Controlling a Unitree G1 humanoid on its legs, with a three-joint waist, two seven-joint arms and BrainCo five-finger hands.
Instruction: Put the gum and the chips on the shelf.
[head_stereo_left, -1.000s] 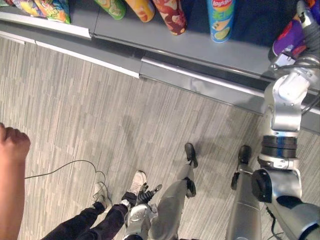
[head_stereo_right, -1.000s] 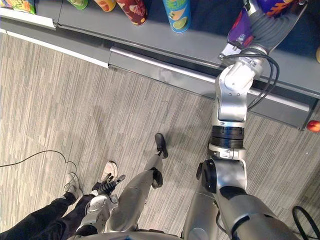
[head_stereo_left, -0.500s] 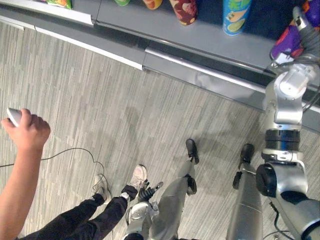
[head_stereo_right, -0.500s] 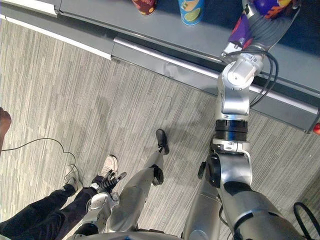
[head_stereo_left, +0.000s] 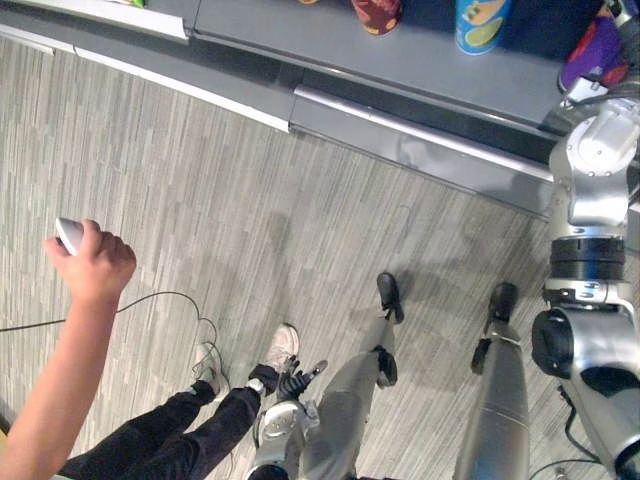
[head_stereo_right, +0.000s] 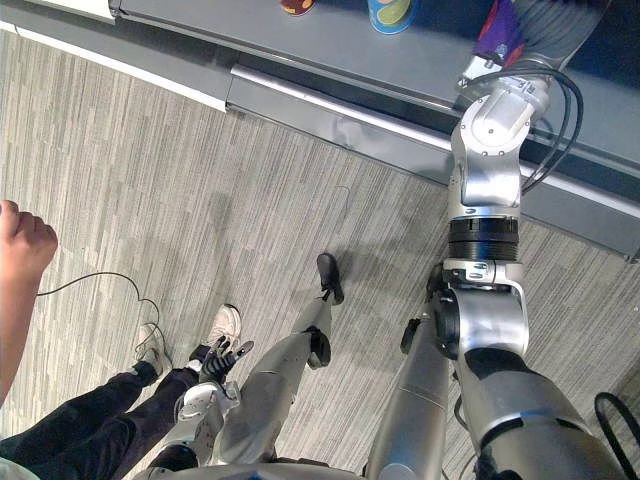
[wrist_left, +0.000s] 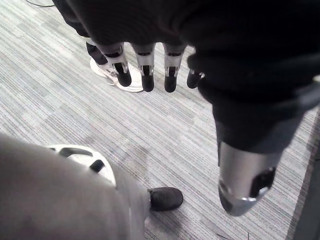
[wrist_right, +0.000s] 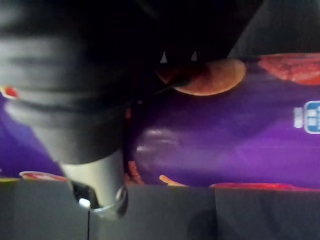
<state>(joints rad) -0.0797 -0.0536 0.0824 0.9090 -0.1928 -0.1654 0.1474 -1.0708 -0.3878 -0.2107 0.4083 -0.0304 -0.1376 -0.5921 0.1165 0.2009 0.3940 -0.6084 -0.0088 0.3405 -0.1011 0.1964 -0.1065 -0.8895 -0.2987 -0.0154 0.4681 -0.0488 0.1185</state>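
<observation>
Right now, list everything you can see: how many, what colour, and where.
Shelf: one, grey, along the top of the head views.
Cans: two, dark red and blue, standing on the shelf.
Purple chips pack: one, at the shelf by the right hand.
Floor: grey striped carpet.
Thin cable: one, dark, on the floor near the shoes.
Small device: one, white, in the person's fist.
Person's arm: one, raised at the left.
Shoes: two, white, below dark trousers.
Left hand: hangs low over the floor, open.
Right hand: up at the shelf, against the purple pack.
</observation>
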